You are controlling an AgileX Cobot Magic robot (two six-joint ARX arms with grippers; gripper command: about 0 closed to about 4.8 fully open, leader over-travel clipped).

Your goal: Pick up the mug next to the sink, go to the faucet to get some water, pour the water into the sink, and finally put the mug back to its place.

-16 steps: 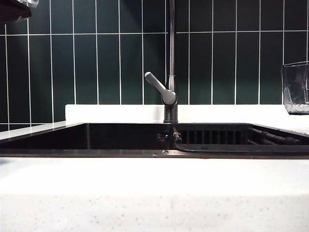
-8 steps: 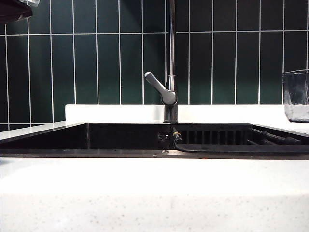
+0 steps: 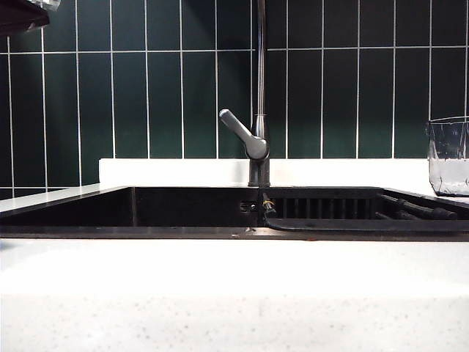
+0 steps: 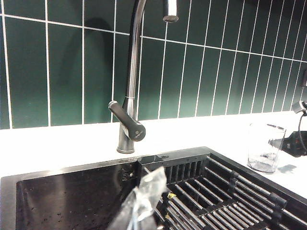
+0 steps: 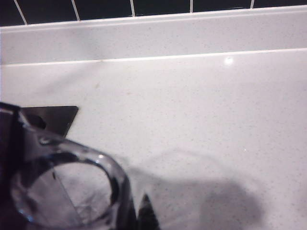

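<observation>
The clear ribbed mug (image 3: 448, 156) is upright at the far right, low over the white counter beside the sink (image 3: 183, 209). In the left wrist view the mug (image 4: 265, 147) looks to rest on the counter, with my dark right gripper (image 4: 293, 141) just behind it. In the right wrist view that gripper (image 5: 136, 211) is shut on the handle of the mug (image 5: 62, 187). The faucet (image 3: 259, 88) rises behind the sink's middle, its grey lever (image 3: 242, 134) angled left. My left gripper (image 4: 141, 206), wrapped in clear film, hangs shut and empty over the sink.
Dark green tiles (image 3: 146, 95) back the white ledge behind the sink. A slatted dark rack (image 4: 225, 191) fills the sink's right half. My left arm (image 3: 22, 13) shows in the exterior view's top left corner. White speckled counter (image 3: 234, 293) runs along the front.
The mug has come down along the right edge of the exterior view, towards the counter. The left arm and the faucet have not moved.
</observation>
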